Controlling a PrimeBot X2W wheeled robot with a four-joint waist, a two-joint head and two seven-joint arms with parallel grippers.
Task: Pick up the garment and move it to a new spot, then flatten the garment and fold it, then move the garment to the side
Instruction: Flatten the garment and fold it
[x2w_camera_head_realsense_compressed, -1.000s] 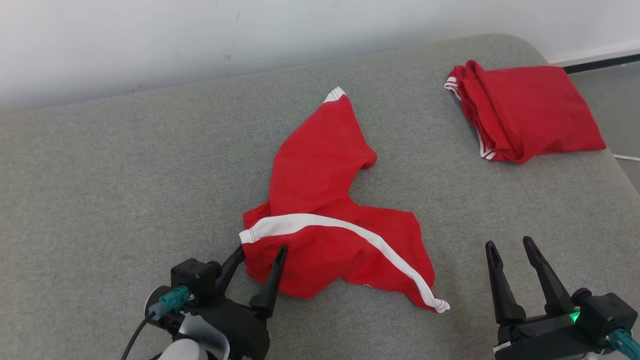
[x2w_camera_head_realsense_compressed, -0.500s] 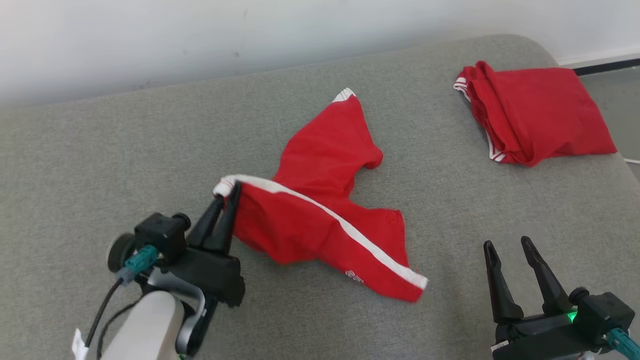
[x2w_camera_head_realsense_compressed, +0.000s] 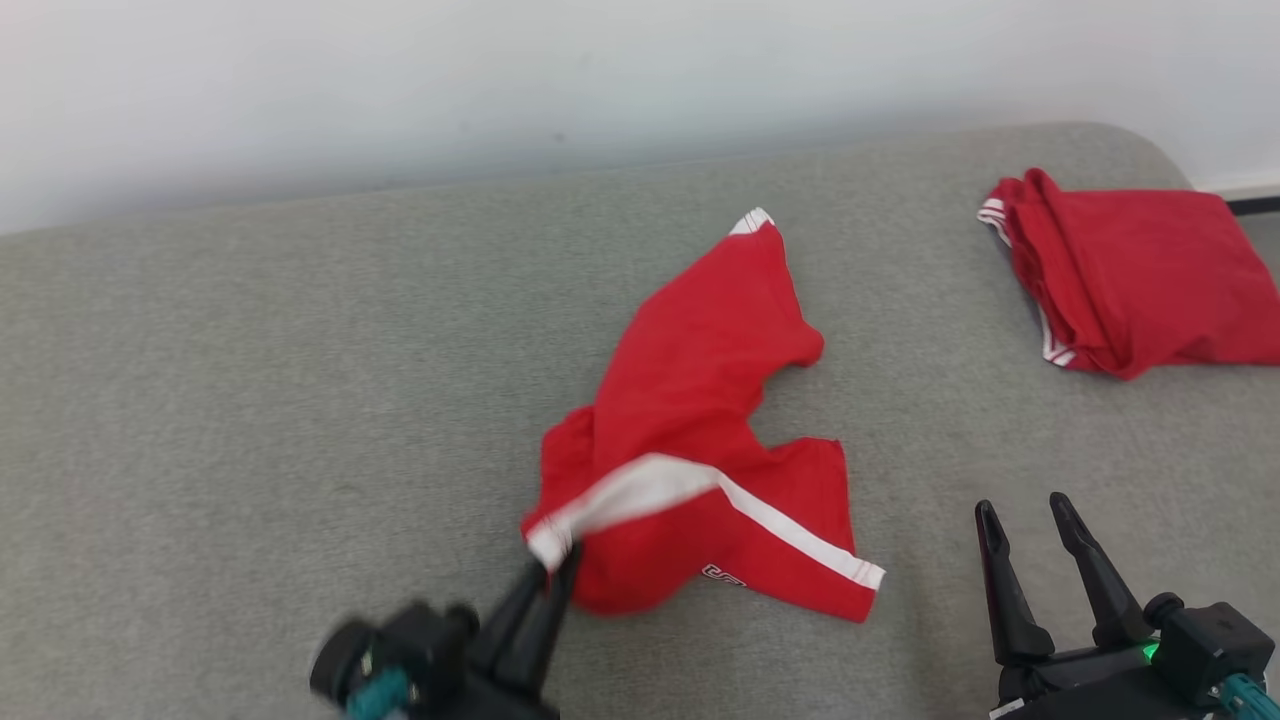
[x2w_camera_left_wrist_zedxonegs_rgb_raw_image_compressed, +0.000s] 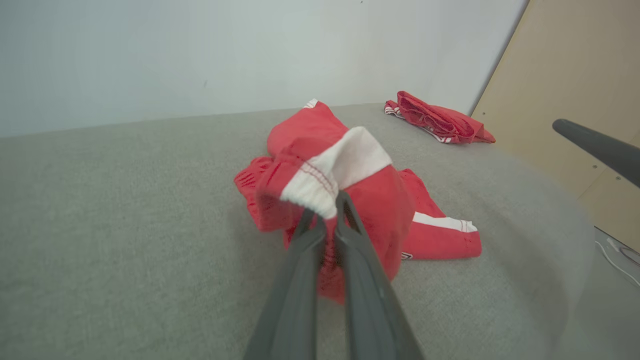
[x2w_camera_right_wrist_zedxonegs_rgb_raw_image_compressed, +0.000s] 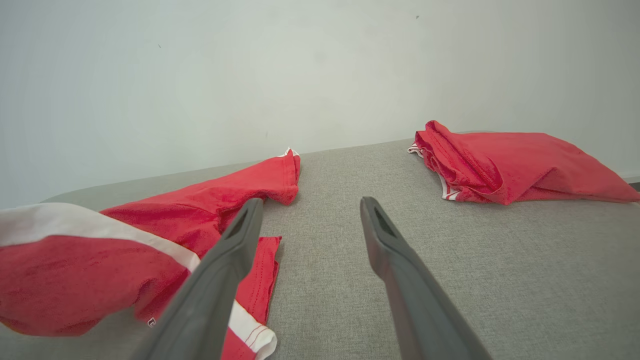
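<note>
Left claw (x2w_camera_head_realsense_compressed: 556, 563) is down at the bottom of the head view, a bit left of centre, and it's pinched tight on the garment (x2w_camera_head_realsense_compressed: 700, 400). Both fingers are squeezed together, with the white-edged corner of the red fabric caught between the tips. Its wrist view shows the same thing up close: left claw (x2w_camera_left_wrist_zedxonegs_rgb_raw_image_compressed: 325, 207) has basically no gap between the fingers. The white band (x2w_camera_left_wrist_zedxonegs_rgb_raw_image_compressed: 345, 160) is bunched right above the tips, and that corner is held up off the cushion (x2w_camera_left_wrist_zedxonegs_rgb_raw_image_compressed: 125, 225) while the rest droops behind it. Body of the claw is blurry in the head view, fwiw.

Garment itself sits around the middle of the grey cushion (x2w_camera_head_realsense_compressed: 250, 400), all crumpled. One end stretches up toward the wall (x2w_camera_head_realsense_compressed: 400, 80), the other flops to the right with a white stripe (x2w_camera_head_realsense_compressed: 790, 530) running down to its hem. Apart from the pinched corner, it's lying on the cushion.

Moving right: right claw (x2w_camera_head_realsense_compressed: 1022, 505) is at the bottom right, fingers spread wide, nothing between them, not touching the garment. In its own wrist view, right claw (x2w_camera_right_wrist_zedxonegs_rgb_raw_image_compressed: 311, 201) points across the cushion with the garment (x2w_camera_right_wrist_zedxonegs_rgb_raw_image_compressed: 210, 200) off to one side.

Far right, near the back corner, a folded garment (x2w_camera_head_realsense_compressed: 1140, 280), also red with white trim, lies well apart from the crumpled one.
</note>
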